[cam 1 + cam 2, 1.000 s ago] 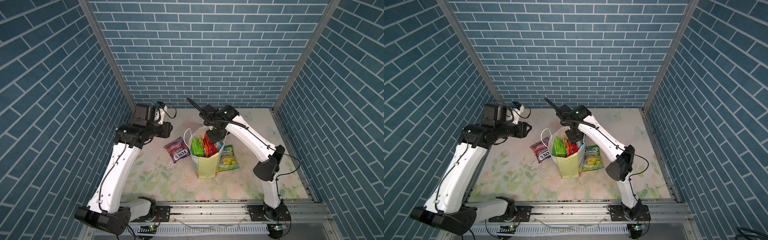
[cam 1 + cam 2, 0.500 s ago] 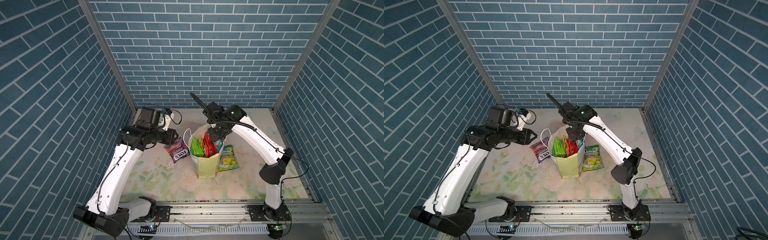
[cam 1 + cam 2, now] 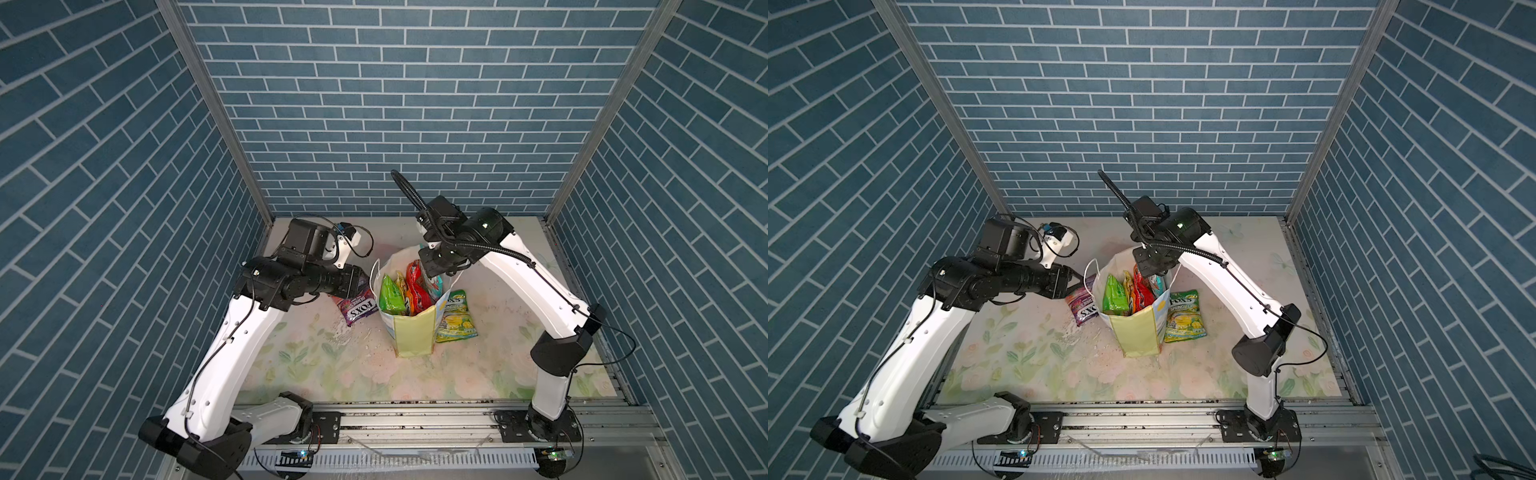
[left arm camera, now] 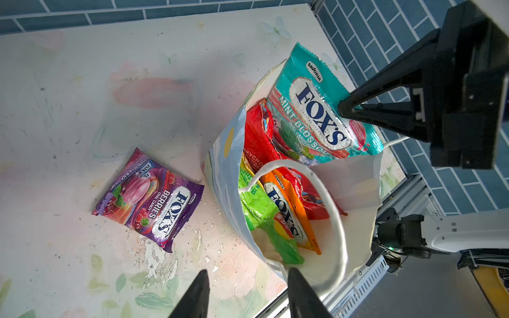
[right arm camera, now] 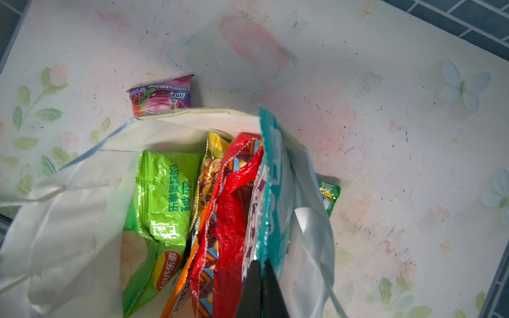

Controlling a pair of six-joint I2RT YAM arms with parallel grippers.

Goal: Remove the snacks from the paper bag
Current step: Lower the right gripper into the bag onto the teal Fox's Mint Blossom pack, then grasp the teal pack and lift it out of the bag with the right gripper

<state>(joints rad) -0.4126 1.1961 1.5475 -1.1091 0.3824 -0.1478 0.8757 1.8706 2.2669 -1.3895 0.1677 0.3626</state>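
The paper bag [image 3: 411, 336] [image 3: 1138, 332] stands upright mid-table, with its mouth open. My right gripper [image 4: 344, 108] [image 5: 260, 264] is shut on a teal FOX'S mint pack [image 4: 311, 110] [image 5: 275, 192], which stands partly out of the bag at its far-right side. Inside the bag are a green chip bag [image 5: 162, 198], a red pack [image 5: 231, 206] and an orange FOX'S pack [image 4: 286, 212]. My left gripper [image 4: 246, 271] [image 3: 365, 282] is open just left of the bag, near a white cord handle [image 4: 330, 198]. A purple FOX'S pack [image 3: 358, 309] lies on the table to the left, and a yellow-green one [image 3: 455, 318] to the right.
Blue brick walls close in the back and both sides. A metal rail [image 3: 415, 419] carrying both arm bases runs along the front. The floral table cover [image 3: 332, 365] is scuffed and flaking in front of the purple pack.
My left gripper has swung right and down, up to the bag's left side. My right arm has shifted slightly, still gripping the teal pack at the bag's mouth.
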